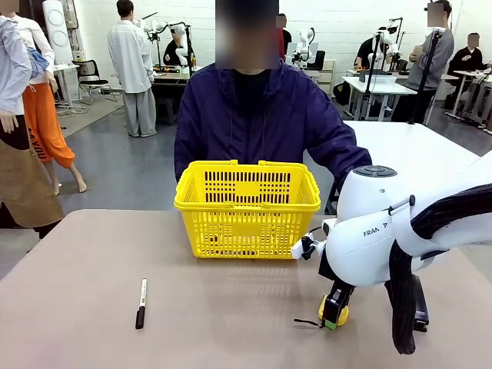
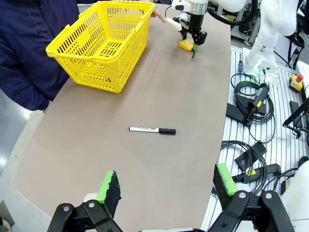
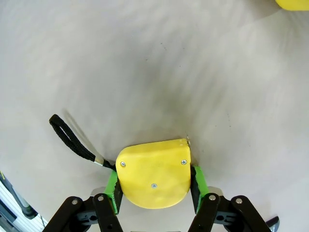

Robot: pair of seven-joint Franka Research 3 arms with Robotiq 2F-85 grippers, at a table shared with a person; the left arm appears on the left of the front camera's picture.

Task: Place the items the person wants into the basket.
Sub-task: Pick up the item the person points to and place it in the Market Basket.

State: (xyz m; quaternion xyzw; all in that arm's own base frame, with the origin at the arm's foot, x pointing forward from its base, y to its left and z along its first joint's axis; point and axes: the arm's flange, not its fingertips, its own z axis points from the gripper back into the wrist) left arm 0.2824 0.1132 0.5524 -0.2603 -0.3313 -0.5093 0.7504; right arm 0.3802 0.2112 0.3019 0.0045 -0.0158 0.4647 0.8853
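right gripper point(image 3: 154, 186) is down at the near right of the table point(image 1: 77, 307), green pads point(image 3: 112, 188) pressed on both flat sides of the tape measure point(image 3: 154, 174), which sits on the tabletop, black strap point(image 3: 72, 140) trailing off to one side. so the fingers are closed on the tape measure, grip looks square and centred.

to do this step well, my read: lift straight up first so the strap clears the table, keep the grip firm since the casing is smooth and rounded, then carry it over the basket point(image 1: 246, 204) rim with height to spare and let go low inside, not from above. watch the dangling strap doesn't snag on the lattice or the handles.

left gripper point(image 2: 164, 186) hangs above the near left of the table, fingers spread wide, nothing between them, well apart from the marker point(image 2: 152, 130).

marker lies flat on the bare table, mid left, near side of the basket. basket stands at the far middle edge, just in front of the person point(image 1: 261, 123); can't tell if anything lies in it.

counts: 1 tape measure, 1 marker, 1 basket, 2 grippers, 1 person at the table.
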